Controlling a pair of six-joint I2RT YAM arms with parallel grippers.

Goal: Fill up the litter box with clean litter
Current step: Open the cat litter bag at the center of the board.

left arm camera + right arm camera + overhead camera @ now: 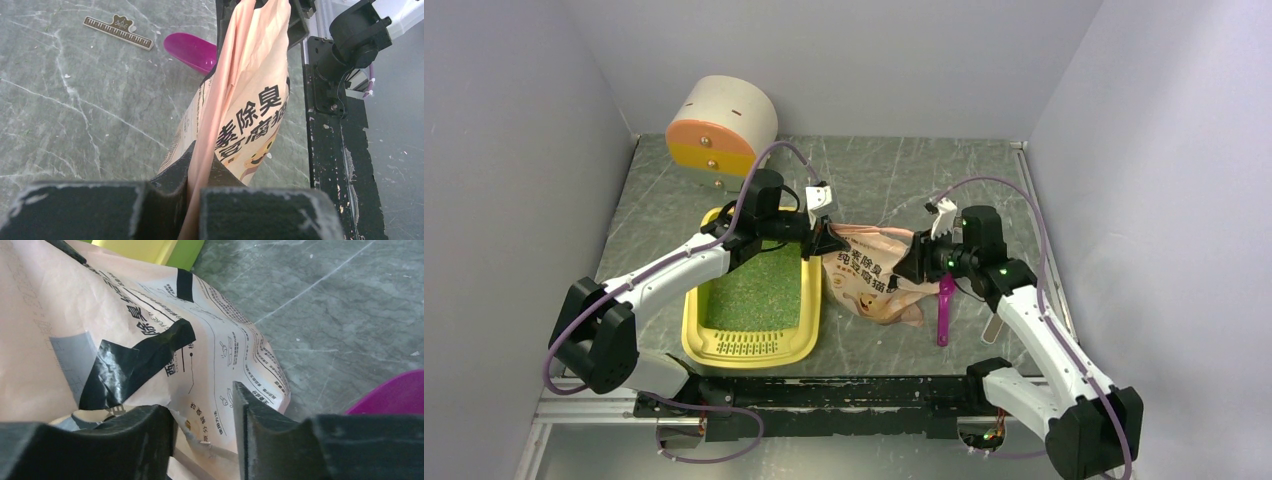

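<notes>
The yellow litter box (692, 322) lies left of centre with its grille towards the arms. Green clean litter (759, 288) covers its floor. My left gripper (825, 238) is shut on the top edge of the pink-beige printed bag (871, 283), just right of the box's far corner. In the left wrist view the bag (250, 100) hangs pinched between the fingers of that gripper (194, 176). My right gripper (914, 266) is at the bag's right end. In the right wrist view this gripper (204, 432) stands open with the bag's torn corner (150, 320) between its fingers.
A magenta scoop (945, 308) lies right of the bag, also in the left wrist view (192, 50) and the right wrist view (395, 395). A white cylinder with an orange end (721, 125) stands at the back left. A small ruler-like tag (117, 31) lies on the table.
</notes>
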